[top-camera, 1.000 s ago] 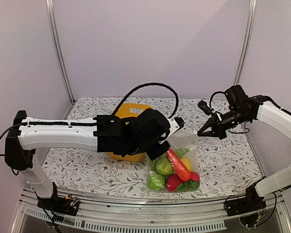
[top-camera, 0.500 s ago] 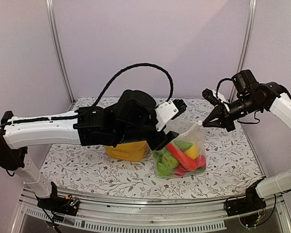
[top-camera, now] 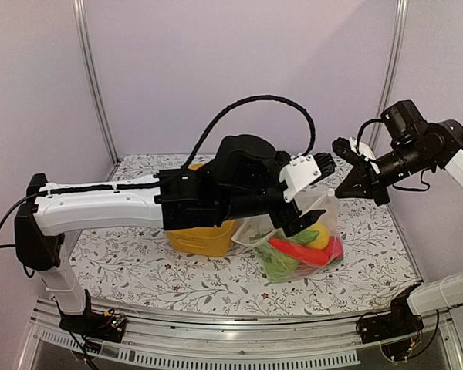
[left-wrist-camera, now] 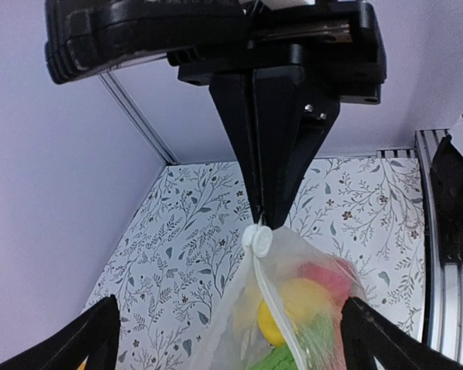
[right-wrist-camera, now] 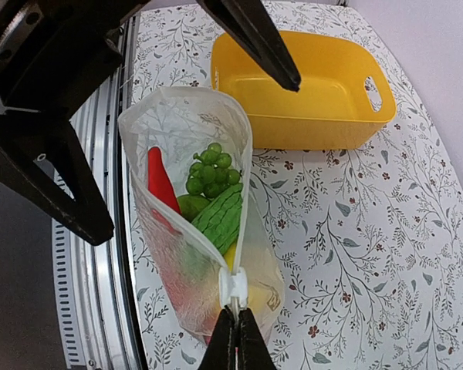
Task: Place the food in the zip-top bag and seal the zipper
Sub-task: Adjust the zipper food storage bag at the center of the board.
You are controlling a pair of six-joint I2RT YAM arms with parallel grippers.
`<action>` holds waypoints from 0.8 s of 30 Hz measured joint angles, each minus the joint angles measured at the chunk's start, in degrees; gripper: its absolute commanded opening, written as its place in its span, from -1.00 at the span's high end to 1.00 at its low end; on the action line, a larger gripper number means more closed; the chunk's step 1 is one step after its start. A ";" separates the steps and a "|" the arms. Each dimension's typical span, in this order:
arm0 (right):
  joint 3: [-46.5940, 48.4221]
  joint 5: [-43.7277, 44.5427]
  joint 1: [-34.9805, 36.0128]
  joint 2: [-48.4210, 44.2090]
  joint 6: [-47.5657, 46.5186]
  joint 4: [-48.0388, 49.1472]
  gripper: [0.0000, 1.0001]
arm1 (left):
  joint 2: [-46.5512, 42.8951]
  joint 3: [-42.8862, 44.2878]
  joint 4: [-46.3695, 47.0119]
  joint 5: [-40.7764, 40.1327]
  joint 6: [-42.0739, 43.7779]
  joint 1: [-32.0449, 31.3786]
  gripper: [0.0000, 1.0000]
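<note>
We start with the table [top-camera: 139,270], floral-patterned, and the left arm [top-camera: 100,204] stretched across it in front of the yellow basket [right-wrist-camera: 309,116], which holds no food that we can see. The bag [right-wrist-camera: 185,123] hangs by one top corner over the near part of the table, right of the basket. We cannot tell whether its base touches the cloth. The food [right-wrist-camera: 208,177] is all inside it: grapes, a striped green piece, a red one and something yellow lower down. So we judge the loading done and the sealing the step in hand.

The mouth gapes wide, and the zipper [right-wrist-camera: 247,193] curves along its open lip. The left gripper [top-camera: 310,194] has its fingers spread far apart either side of the bag's far end, touching nothing. The right gripper [right-wrist-camera: 233,327] is pinched tight on the white tab [left-wrist-camera: 257,239] at the zipper's near end.

To do this well, we think the left fingers should come together on the far top corner and catch both lips flat, above the food. The two grippers should then draw apart just enough to pull the strip straight. A slack, bowed mouth will likely not close cleanly. We should keep the mouth uppermost so nothing tips out, and avoid tugging hard enough to slip the tab from the right fingertips.
</note>
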 measured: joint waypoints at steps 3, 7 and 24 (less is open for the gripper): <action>1.31 0.04 0.00 -0.04 -0.90 -1.16 1.00 | 2.93 3.56 0.48 0.74 2.23 0.02 -0.87; 1.55 0.09 0.00 -0.44 -1.36 -2.12 1.00 | 6.60 6.67 0.33 2.82 2.64 0.26 -0.63; 2.19 -0.09 0.00 -2.93 -3.48 -5.64 1.00 | 6.71 -2.38 0.70 18.08 -2.80 9.09 0.16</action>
